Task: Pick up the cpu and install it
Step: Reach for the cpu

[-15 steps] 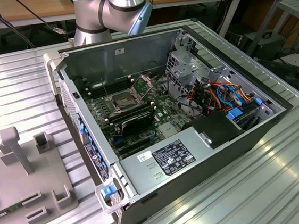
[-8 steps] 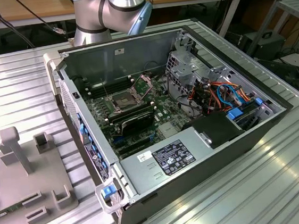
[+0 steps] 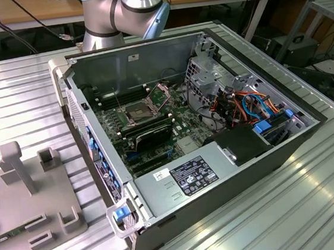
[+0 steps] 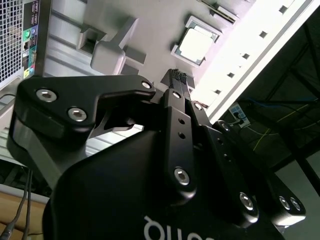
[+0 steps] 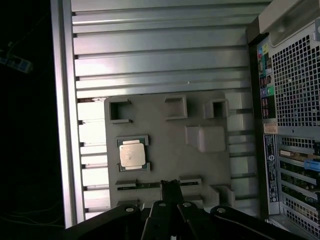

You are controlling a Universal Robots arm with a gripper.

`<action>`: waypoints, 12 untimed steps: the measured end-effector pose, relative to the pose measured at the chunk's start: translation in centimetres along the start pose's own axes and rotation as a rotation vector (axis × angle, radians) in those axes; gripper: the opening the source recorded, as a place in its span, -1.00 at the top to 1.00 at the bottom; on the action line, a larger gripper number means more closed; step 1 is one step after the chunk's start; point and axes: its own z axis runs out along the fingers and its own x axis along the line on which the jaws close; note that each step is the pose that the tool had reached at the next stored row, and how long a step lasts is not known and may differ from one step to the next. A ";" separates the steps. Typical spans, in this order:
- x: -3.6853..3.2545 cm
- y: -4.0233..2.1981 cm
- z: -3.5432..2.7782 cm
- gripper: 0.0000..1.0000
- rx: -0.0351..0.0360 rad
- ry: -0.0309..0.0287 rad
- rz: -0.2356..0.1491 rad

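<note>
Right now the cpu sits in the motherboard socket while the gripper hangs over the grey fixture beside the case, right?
No. The cpu lies in a recess of the grey fixture, not in the socket; the first wrist view shows it. The gripper does hang over that fixture beside the case.

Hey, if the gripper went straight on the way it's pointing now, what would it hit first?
Probably the grey holder plate, just beside the cpu lying in its recess, rather than the chip itself. The gripper hangs above that plate, though depth is hard to judge.
</note>
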 end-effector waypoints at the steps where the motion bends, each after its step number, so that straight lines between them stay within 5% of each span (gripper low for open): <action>1: 0.00 0.00 0.09 0.79 0.0000 0.0000 0.000; 12: 0.16 -0.06 1.15 0.79 0.0002 0.0001 0.000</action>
